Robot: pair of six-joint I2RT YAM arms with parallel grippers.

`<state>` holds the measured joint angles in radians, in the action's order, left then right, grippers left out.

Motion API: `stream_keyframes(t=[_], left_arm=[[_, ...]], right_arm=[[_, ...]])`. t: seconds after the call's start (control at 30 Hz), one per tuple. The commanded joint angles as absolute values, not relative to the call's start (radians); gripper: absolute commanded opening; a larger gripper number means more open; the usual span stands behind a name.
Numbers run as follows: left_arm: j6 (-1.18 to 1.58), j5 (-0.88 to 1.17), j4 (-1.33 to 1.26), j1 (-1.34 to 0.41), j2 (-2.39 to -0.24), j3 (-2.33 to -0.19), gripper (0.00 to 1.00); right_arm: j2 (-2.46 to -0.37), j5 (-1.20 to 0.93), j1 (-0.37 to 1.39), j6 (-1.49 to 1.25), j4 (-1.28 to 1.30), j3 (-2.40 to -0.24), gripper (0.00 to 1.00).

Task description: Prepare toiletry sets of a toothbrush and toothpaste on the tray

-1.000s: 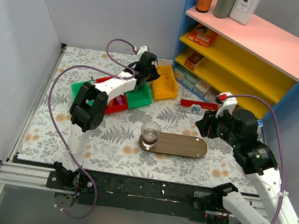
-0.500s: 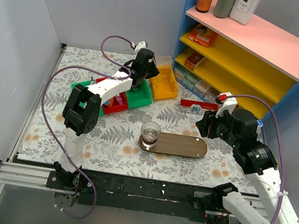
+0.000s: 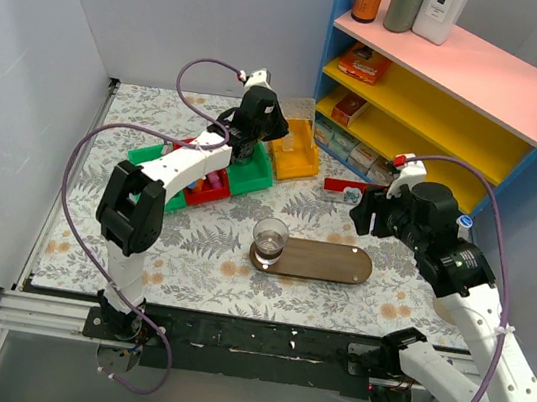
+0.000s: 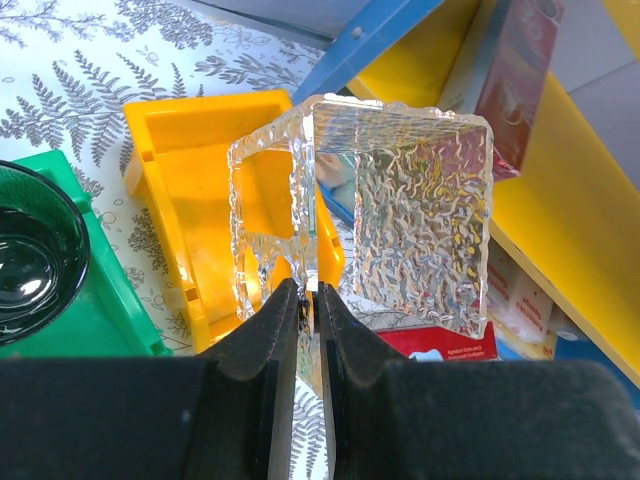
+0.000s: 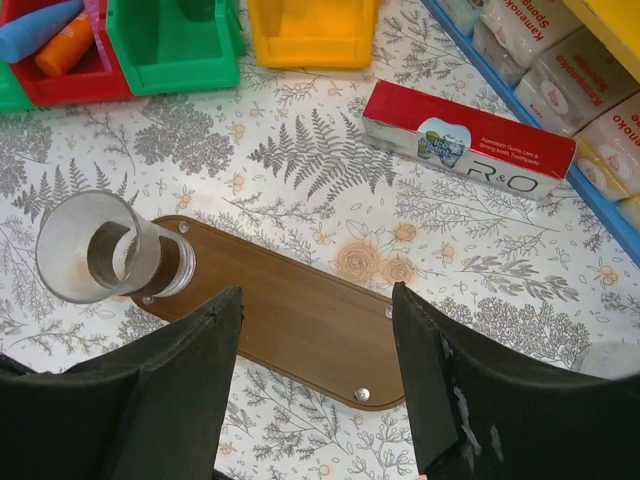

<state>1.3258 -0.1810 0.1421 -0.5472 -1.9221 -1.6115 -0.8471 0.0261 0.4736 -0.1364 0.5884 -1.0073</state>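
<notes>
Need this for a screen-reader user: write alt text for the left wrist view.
The left hand pinches one wall of a clear ripple-textured square container in front of a yellow bin. A green bin lies at left and a blue-and-yellow shelf with boxes at right.

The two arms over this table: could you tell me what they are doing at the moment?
The left claw is shut on the wall of a clear container, holding it up by the yellow bin. The right claw hangs open and empty above the tray. Only a glass stands on the tray, at one end; no toothbrush or toothpaste is on it yet. A blue tube lies in the red bin.
</notes>
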Motion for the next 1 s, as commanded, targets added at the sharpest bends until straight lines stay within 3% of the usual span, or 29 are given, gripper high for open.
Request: stream_keyframes(t=[0.0,0.47,0.73,0.97], left_arm=[[1.279,-0.164,0.123,-0.564,-1.806,-1.605,0.0],[1.223,-0.199,0.161,-0.653,-1.629,-1.441,0.0],[1.219,-0.178,0.075,-0.676,-1.513,-1.229,0.0],[1.174,-0.186,0.078,-0.727,-1.473,-1.221,0.0]], right_arm=[[-0.864,0.035,0.476,-0.158,0.549,-1.081,0.7],[-0.989,0.057,0.476,-0.239,0.537,-1.161,0.7],[-1.077,0.052,0.506,-0.314,0.473,-1.164,0.68],[-1.19,0.02,0.555,-0.347,0.434,-1.212,0.68]])
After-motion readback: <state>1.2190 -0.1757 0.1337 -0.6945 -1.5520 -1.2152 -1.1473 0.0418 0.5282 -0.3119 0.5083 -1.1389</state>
